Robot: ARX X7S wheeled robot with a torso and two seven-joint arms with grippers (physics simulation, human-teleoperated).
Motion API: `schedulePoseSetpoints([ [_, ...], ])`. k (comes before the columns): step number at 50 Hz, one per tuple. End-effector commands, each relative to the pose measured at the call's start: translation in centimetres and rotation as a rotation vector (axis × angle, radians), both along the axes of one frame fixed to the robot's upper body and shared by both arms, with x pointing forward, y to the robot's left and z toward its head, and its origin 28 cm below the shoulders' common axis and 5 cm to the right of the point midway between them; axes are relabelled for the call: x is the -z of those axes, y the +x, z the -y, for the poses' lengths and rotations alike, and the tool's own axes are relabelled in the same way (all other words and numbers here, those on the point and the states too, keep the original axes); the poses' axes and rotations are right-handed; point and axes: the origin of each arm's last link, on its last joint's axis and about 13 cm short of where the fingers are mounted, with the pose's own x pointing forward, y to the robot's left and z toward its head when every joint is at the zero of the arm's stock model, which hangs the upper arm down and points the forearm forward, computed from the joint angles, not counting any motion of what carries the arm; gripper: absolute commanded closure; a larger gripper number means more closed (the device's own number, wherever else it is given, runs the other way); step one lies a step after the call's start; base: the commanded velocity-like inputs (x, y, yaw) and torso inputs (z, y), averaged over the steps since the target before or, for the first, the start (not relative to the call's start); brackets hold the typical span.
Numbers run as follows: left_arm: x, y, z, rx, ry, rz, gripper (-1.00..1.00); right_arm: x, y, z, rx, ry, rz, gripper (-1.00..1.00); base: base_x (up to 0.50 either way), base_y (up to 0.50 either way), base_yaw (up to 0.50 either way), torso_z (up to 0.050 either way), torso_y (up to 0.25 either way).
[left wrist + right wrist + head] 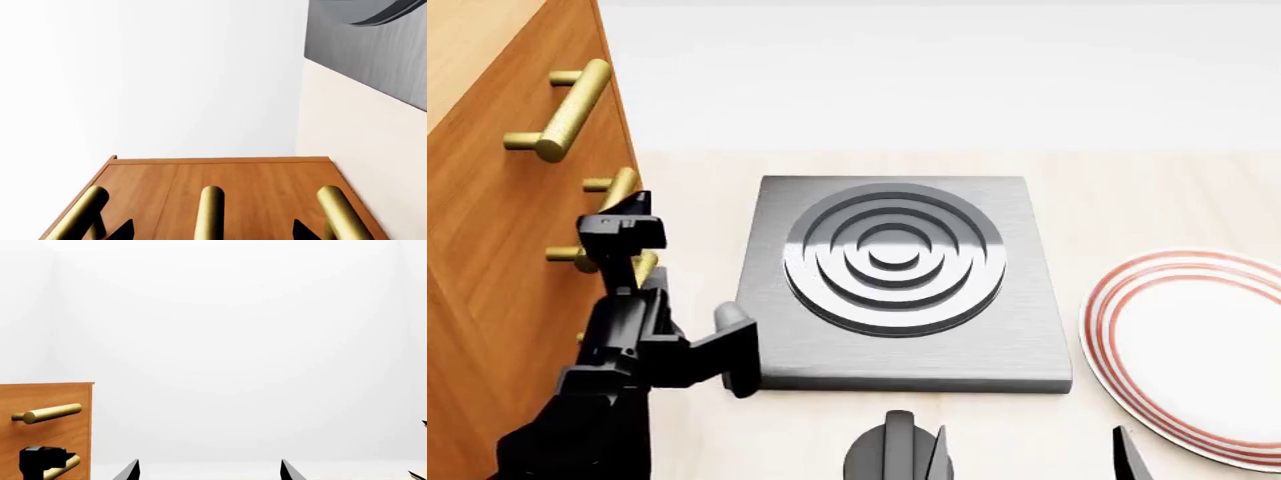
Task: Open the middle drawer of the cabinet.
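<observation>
The orange-brown cabinet [481, 60] stands at the left in the head view. The middle drawer [507, 215] is closed, and its brass bar handle [622, 186] sits below the top drawer's handle [567, 108]. My left gripper [627, 232] is open at this handle. In the left wrist view the bar [210, 210] lies between the two spread black fingertips [124, 231] of the left gripper [213, 232], which do not touch it. My right gripper [1025, 455] is open and empty low over the counter, and it also shows in the right wrist view [208, 471].
A grey square hob plate with concentric rings [894, 275] lies on the beige counter [1148, 200] right of the cabinet. A white plate with red rings [1188, 350] sits at the right. A white wall stands behind. The bottom drawer's handle [340, 212] is below the middle one.
</observation>
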Motion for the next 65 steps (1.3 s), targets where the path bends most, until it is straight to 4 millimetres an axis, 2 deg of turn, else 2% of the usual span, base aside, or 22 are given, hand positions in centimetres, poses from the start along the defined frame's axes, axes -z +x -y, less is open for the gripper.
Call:
schedulePoseSetpoints([
  [1,0.0,0.0,-0.3,-0.021,0.006,0.008,-1.00,0.0,0.0,0.0,0.001,0.000,-0.001,-1.00,0.00,0.00,0.00,0.000,0.000],
  [14,0.4,-0.2,-0.5,-0.029,0.007,-0.007,-1.00,0.0,0.0,0.0,0.000,-0.001,-0.002,-1.00,0.00,0.00,0.00,0.000,0.000],
  [37,0.1,-0.3,-1.4,-0.140,-0.001,-0.001,-1.00,0.0,0.0,0.0,0.001,-0.003,-0.004,-1.00,0.00,0.00,0.00,0.000,0.000],
  [57,0.3,-0.4,-1.2,-0.119,0.009,0.000,-1.00,0.0,0.0,0.0,0.007,-0.001,-0.001,-1.00,0.00,0.00,0.00,0.000,0.000],
  [58,0.3,-0.4,-1.2,-0.118,0.010,0.001,1.00,0.0,0.0,0.0,0.007,0.000,-0.001,-1.00,0.00,0.00,0.00,0.000,0.000],
  [65,0.5,-0.5,-1.2,-0.131,0.016,-0.003,1.00,0.0,0.0,0.0,0.007,0.001,0.000,-1.00,0.00,0.00,0.00,0.000,0.000],
])
